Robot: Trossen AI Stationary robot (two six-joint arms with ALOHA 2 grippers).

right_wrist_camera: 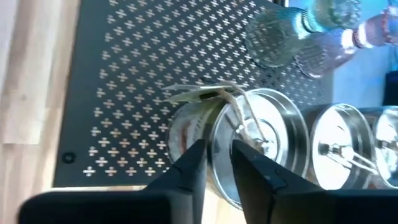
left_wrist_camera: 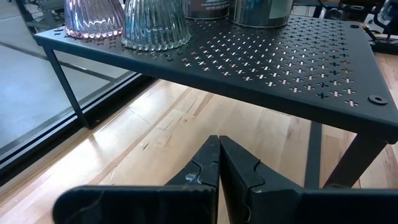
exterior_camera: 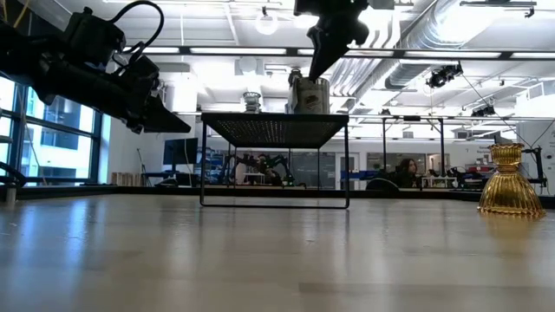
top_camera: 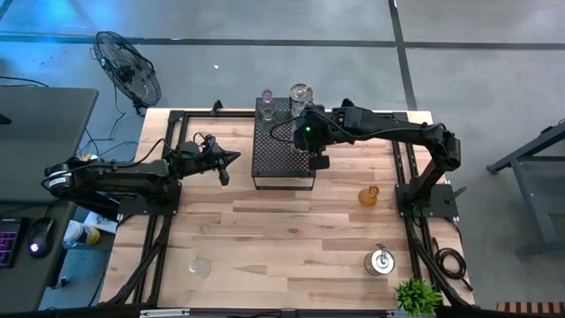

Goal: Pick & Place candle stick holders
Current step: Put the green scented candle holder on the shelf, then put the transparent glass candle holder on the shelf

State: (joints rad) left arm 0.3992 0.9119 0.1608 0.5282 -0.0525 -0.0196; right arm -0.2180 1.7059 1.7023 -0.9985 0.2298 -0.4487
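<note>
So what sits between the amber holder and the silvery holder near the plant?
Nothing: in the high view only bare wooden table lies between the amber holder and the silvery holder.

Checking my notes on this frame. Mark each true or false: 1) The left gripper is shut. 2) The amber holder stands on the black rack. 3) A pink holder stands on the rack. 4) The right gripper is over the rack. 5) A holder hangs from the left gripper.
1) True: the left gripper has its fingers together.
2) False: the amber holder stands on the table, right of the black rack.
3) True: the pink holder stands at a rack corner.
4) True: the right gripper is above a silvery holder there.
5) False: it holds nothing.
</note>
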